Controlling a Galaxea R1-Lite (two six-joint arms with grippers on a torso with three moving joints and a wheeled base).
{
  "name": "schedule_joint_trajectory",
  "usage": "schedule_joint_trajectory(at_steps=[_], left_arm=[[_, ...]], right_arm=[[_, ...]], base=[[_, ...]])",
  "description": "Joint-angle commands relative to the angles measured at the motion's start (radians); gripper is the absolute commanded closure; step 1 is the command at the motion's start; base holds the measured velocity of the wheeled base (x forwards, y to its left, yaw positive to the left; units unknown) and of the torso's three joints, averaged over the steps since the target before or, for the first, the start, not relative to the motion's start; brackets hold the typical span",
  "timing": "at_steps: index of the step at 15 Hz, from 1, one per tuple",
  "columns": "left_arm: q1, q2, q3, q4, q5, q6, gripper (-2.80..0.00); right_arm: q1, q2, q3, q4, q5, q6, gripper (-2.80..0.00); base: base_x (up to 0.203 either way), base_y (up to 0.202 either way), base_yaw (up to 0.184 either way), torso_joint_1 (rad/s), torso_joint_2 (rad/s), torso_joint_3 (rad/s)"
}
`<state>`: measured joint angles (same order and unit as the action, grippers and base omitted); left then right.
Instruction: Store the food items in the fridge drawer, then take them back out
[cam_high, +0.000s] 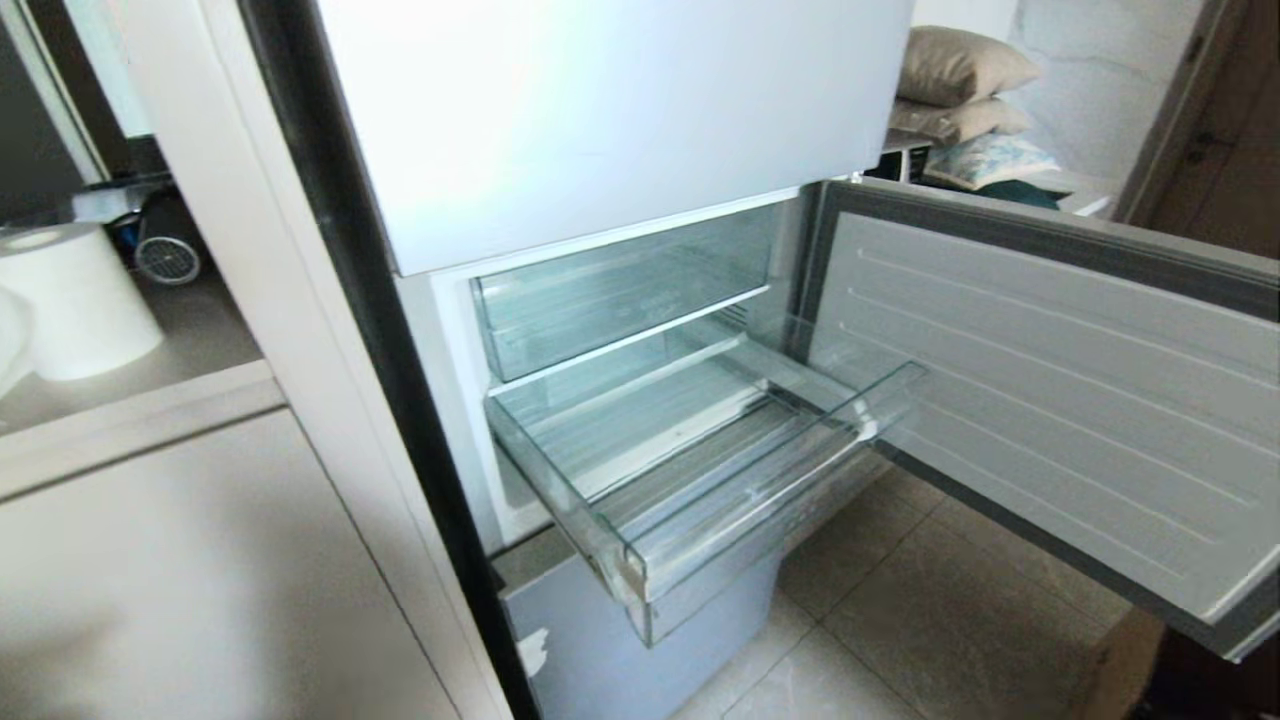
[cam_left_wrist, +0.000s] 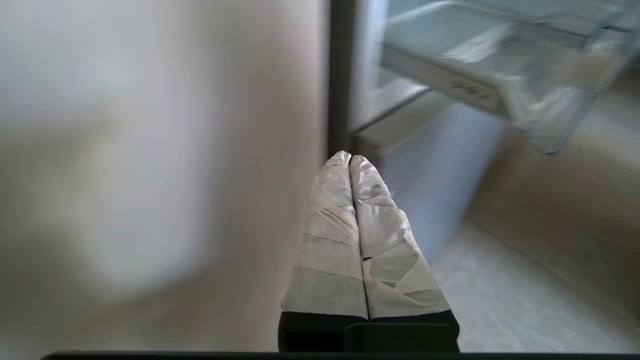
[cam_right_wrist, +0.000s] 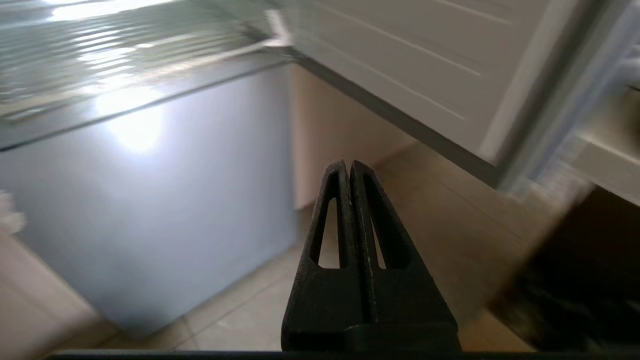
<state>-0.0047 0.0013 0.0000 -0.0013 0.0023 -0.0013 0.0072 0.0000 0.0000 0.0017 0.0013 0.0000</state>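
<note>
The clear drawer (cam_high: 700, 470) juts out empty at centre frame below the bin (cam_high: 620, 290), rigid, light, slippery plastic best gripped at its thick front lip, no food showing, while the left claw (cam_left_wrist: 350, 159) and right claw (cam_right_wrist: 348, 165) sit pressed together.

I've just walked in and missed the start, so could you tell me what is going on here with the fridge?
Nothing is being handled right now. The fridge's middle door stands open and the clear fridge drawer is pulled out, with no food visible inside it. Both arms hang low, outside the head view: the left pincer is shut beside the fridge's edge, and the right pincer is shut below the drawer, facing the lower door panel. Neither holds anything.
</note>
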Motion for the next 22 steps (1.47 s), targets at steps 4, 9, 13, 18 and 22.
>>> schedule_joint_trajectory(at_steps=[4, 9, 13, 18, 22], left_arm=[[0.000, 0.000, 0.000, 0.000, 0.001, 0.000, 0.00], [0.000, 0.000, 0.000, 0.000, -0.001, 0.000, 0.00], [0.000, 0.000, 0.000, 0.000, 0.000, 0.000, 0.00], [0.001, 0.000, 0.000, 0.000, 0.001, 0.000, 0.00], [0.000, 0.000, 0.000, 0.000, 0.001, 0.000, 0.00]], right_arm=[[0.000, 0.002, 0.000, 0.000, 0.005, -0.025, 0.00], [-0.006, 0.078, -0.139, 0.010, -0.145, -0.009, 0.00], [-0.156, 0.409, -0.398, 0.025, -0.277, 0.079, 0.00], [-0.603, 0.838, -0.533, -0.084, -0.179, 0.143, 0.00], [-0.769, 1.179, -0.567, -0.306, -0.033, 0.141, -2.80]], base=[[0.000, 0.005, -0.154, 0.005, 0.01, 0.002], [-0.001, 0.000, -0.014, 0.001, 0.00, 0.001], [0.000, 0.000, 0.000, 0.000, 0.00, 0.000], [0.000, 0.000, 0.000, 0.000, 0.00, 0.000], [0.000, 0.000, 0.000, 0.000, 0.00, 0.000]])
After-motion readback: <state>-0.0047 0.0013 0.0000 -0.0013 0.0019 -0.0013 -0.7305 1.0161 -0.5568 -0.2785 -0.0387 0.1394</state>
